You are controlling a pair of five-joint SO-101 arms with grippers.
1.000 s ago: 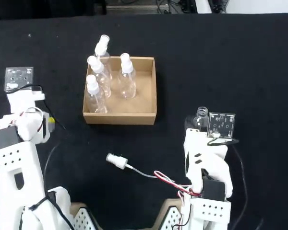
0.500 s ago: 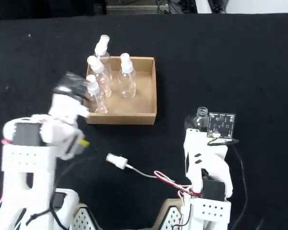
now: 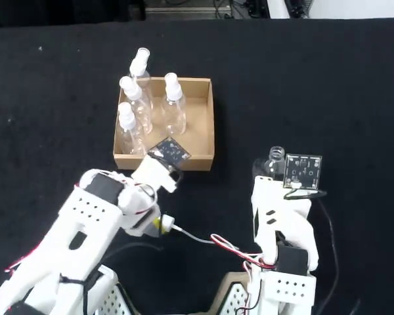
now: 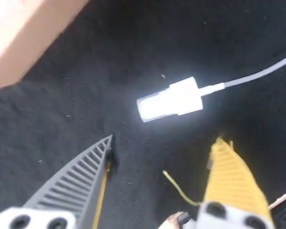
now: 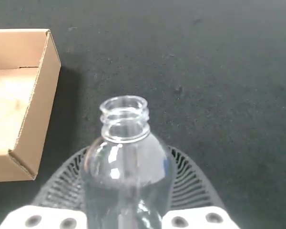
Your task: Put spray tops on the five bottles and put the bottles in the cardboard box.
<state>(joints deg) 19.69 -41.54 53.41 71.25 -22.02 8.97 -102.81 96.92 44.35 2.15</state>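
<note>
The black-covered bench (image 3: 328, 79) carries a cardboard box (image 3: 212, 118) toward its far left, open at the top. The left arm (image 3: 85, 230) stretches from the near edge up toward the box's near wall, while the right arm (image 3: 282, 223) stands to the right of the box, well apart from it. Four capped bottles (image 3: 173, 108) stand upright in the left half of the box, each already wearing a white sprayer. A fifth, open bottle (image 5: 126, 162) with a bare threaded neck stands upright in the right hand (image 5: 128, 191), which is grasping it around the body, one finger curved on each side. The left hand (image 4: 164, 139) is released, its grey and yellow fingers spread wide and hovering just above the bench. The last spray top (image 4: 171, 99) lies on its side on the black cloth just beyond those fingertips, touching neither, in front of the box's near wall. Its thin tube (image 4: 262, 74) trails away across the cloth toward the right arm.
</note>
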